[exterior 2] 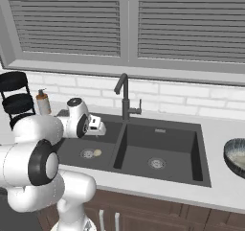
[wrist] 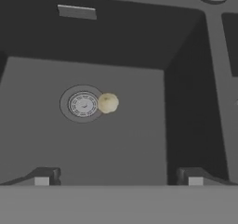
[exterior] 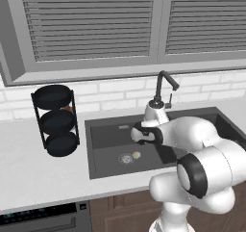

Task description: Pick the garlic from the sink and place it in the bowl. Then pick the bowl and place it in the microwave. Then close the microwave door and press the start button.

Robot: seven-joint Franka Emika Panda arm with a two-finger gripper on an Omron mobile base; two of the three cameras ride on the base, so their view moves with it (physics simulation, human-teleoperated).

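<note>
the sink [exterior 2: 201,144] is seen as a dark grey double basin set into a pale counter [exterior: 29,173] beneath a shuttered window [exterior: 91,24], with a dark curved faucet [exterior 2: 124,98] rising at the 12 o'clock side of the divider between the basins. in the left base view a black three-tier rack [exterior: 56,120] stands on the counter at the sink's 9 o'clock side. in the right base view the bowl [exterior 2: 236,157] is cut off by the picture's 3 o'clock edge, resting on the counter well apart from the sink's right basin; its speckled dark rim and whitish inside are visible. a small bottle [exterior 2: 43,102] stands by the rack in the same view.

the gripper [wrist: 118,177] is held above the left basin, pointing down at its floor; its two dark fingertips [wrist: 42,176] are spread wide apart with nothing between them, so it is released.

the drain [wrist: 82,104] of the left basin is seen in the hand view as a round silvery disc. the garlic [wrist: 108,102], a tiny pale cream bulb, lies on the basin floor touching the drain's rim at the drain's 3 o'clock side. relative to the gripper in the hand view, it lies toward 12 o'clock, a little to the 11 o'clock side of the midline between the fingertips, and clear of both.
</note>
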